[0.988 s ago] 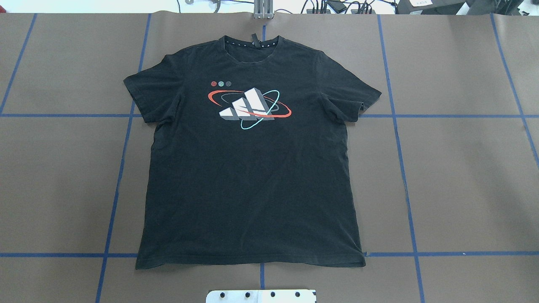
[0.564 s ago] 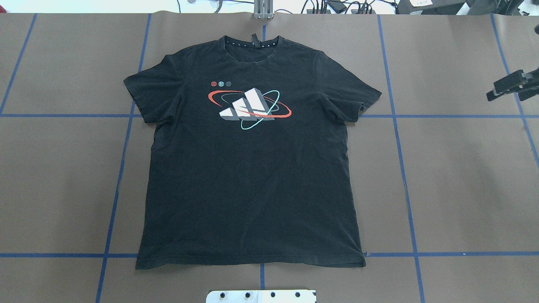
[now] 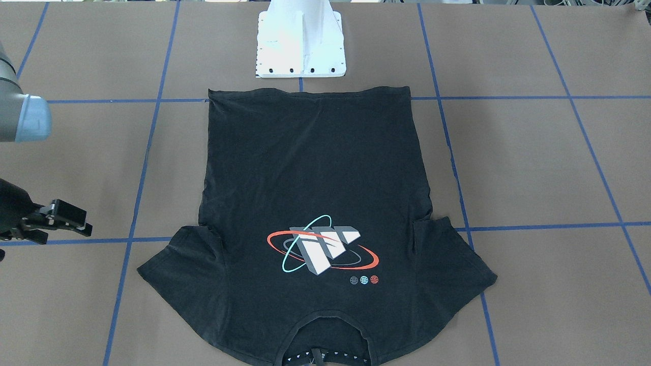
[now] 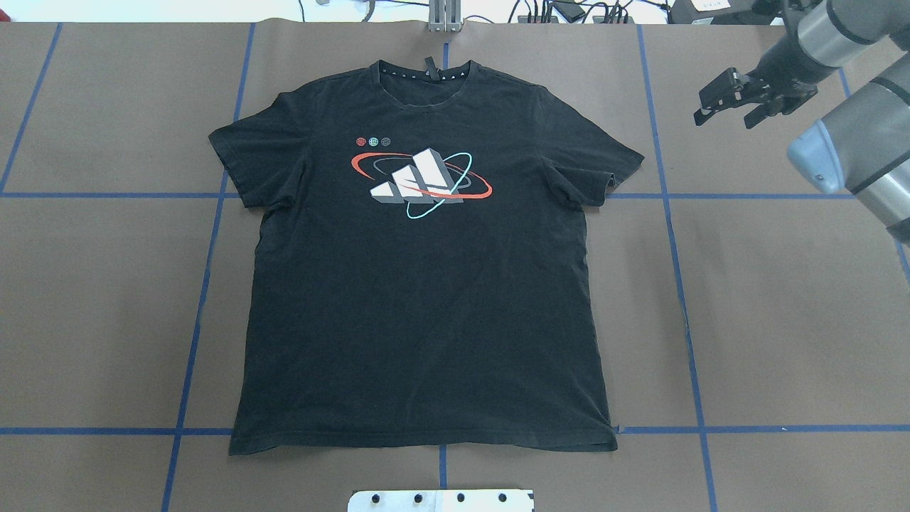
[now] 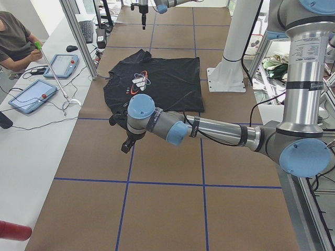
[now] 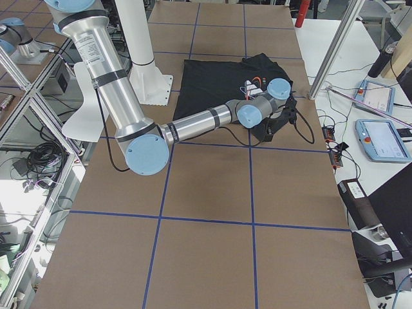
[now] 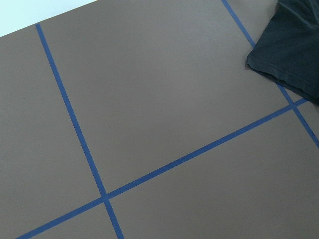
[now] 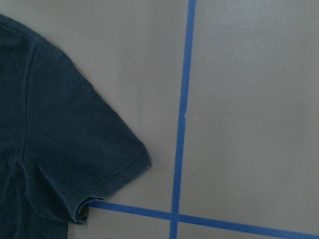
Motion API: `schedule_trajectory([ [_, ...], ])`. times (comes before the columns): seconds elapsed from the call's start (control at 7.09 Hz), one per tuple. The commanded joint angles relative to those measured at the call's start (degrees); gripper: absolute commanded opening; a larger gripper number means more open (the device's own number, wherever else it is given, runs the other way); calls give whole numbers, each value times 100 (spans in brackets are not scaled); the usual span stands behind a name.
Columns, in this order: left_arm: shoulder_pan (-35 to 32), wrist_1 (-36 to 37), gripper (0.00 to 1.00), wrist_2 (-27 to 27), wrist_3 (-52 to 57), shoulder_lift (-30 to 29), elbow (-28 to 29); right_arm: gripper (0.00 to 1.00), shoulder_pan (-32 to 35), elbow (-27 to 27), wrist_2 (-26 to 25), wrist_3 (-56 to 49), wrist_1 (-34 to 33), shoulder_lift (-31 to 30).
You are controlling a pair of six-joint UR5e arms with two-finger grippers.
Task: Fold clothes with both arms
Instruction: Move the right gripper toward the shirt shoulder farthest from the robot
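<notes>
Beside the flat T-shirt point(image 4: 426, 299), the right gripper point(image 4: 724, 117) hovers, its 2 fingers point(image 4: 716, 96) spread; the left gripper point(image 5: 125, 147) is open too.

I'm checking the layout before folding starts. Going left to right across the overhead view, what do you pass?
T-shirt sleeve → chest logo → other sleeve → right end effector → right arm's blue joint cap
</notes>
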Motion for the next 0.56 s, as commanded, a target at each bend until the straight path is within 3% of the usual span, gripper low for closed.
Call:
schedule_trajectory([
  [0.0, 1, -339, 100, -7, -11, -33, 250, 92, -310, -928, -51, 29, 14, 670],
  [0.28, 1, -349, 100, -7, -11, -7, 260, 88, -400, -1832, -86, 37, 869, 873],
  [0.42, 1, -349, 100, -7, -11, -16, 260, 87, -417, -2011, -78, 142, 1006, 961],
])
